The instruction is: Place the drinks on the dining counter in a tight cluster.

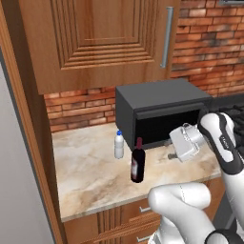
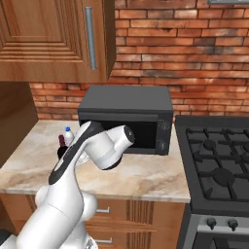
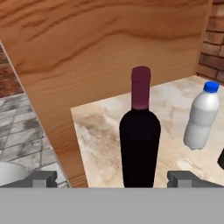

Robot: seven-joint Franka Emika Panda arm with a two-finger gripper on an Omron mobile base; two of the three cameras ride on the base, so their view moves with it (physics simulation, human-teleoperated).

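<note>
A tall dark wine bottle (image 1: 137,164) with a red neck stands upright on a short marble counter (image 1: 90,181) under wooden cabinets. Just behind it and to the left stands a small white bottle (image 1: 119,145) with a blue cap. My gripper (image 1: 173,155) hovers to the right of the wine bottle, level with it and a short way off. In the hand view the wine bottle (image 3: 140,140) is centred ahead of the wide-apart fingertips (image 3: 41,178), and the white bottle (image 3: 202,116) is to its right. The gripper (image 3: 113,179) is open and holds nothing. The dining counter is out of view.
A dark microwave (image 1: 157,114) sits at the back of the counter, right behind my hand. A black gas stove (image 2: 219,165) adjoins the counter on the right. A tall wooden side panel (image 1: 28,143) closes the counter's left end, and a wall cabinet (image 1: 95,38) hangs overhead.
</note>
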